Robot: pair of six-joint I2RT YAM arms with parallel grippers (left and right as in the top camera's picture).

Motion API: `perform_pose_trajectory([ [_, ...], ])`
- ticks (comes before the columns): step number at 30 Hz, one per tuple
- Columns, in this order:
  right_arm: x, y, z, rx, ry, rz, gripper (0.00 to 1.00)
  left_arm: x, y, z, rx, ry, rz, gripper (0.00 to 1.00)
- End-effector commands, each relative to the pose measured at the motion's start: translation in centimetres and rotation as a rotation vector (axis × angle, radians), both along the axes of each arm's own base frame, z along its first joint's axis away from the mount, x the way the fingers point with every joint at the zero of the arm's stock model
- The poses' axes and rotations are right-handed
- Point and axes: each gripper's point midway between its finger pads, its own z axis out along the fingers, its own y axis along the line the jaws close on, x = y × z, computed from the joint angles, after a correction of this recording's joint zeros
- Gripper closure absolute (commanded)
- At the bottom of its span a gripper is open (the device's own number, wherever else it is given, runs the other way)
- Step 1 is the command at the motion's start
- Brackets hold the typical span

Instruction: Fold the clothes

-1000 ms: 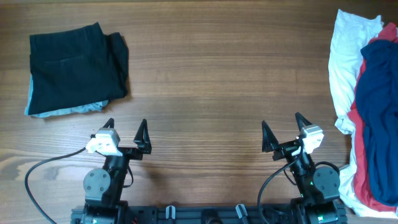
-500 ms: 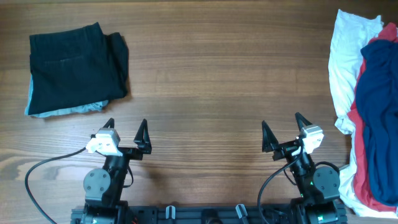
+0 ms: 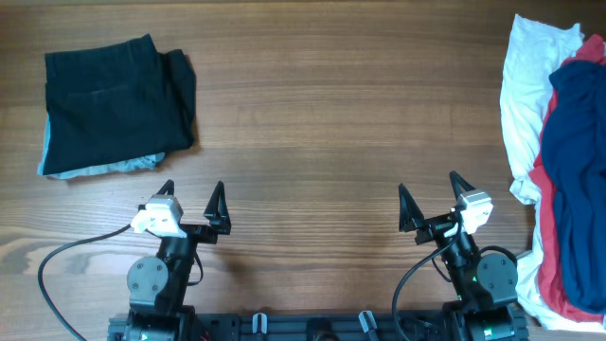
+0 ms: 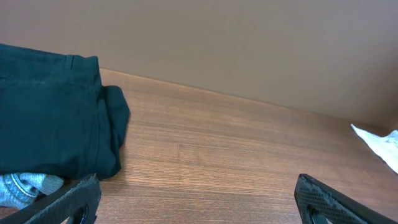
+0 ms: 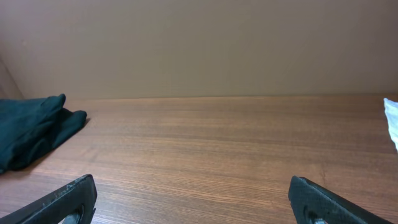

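A folded black garment (image 3: 115, 102) lies at the table's far left on top of a light-blue denim piece (image 3: 95, 169); the left wrist view shows the black garment (image 4: 50, 124) with the denim (image 4: 25, 186) under it. A heap of clothes, white (image 3: 525, 95), red (image 3: 549, 246) and navy (image 3: 573, 161), sits at the right edge. My left gripper (image 3: 192, 189) stands open near the front edge, below the black stack, nothing between its fingers. My right gripper (image 3: 428, 189) is open too, left of the heap, holding nothing.
Bare wooden tabletop (image 3: 322, 123) spans the stretch between the two clothing piles. A black cable (image 3: 66, 256) loops at the front left beside the left arm's base. A plain beige wall (image 5: 199, 43) rises behind the table.
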Motion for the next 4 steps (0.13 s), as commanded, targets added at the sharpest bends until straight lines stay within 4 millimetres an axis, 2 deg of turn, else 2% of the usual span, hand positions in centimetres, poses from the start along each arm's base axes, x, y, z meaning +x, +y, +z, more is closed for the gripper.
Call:
perform_pose_trajectory([
  [1,-0.11,0.17,0.60,0.010,-0.014,0.013,0.00,-0.07,-0.16,-0.02,-0.007,-0.002,-0.012,0.00],
  [4,-0.11,0.17,0.60,0.010,-0.014,0.013,0.00,-0.07,-0.16,-0.02,-0.007,-0.002,-0.012,0.00],
])
